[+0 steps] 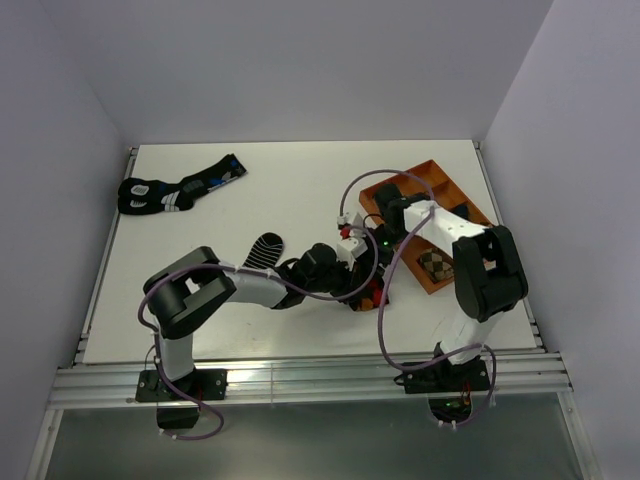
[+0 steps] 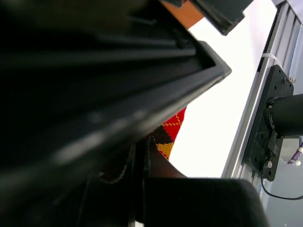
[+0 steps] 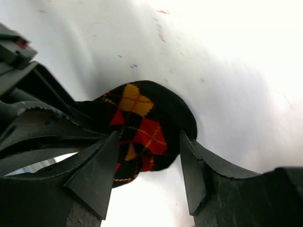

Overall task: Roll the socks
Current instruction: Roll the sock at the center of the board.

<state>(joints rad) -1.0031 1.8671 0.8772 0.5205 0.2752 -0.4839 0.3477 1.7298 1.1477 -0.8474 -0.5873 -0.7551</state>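
Rolling the argyle sock (image 3: 142,127) appears under way: left fingers (image 2: 118,85) pinched shut on its bunched fabric, right fingers (image 3: 94,175) spread wide, holding nothing, its rounded end between them on the surface (image 3: 227,71); next, probably, they close there.

argyle sock (image 1: 373,296) mostly hidden beneath both arms, ankle sock (image 1: 264,250) partly under left arm
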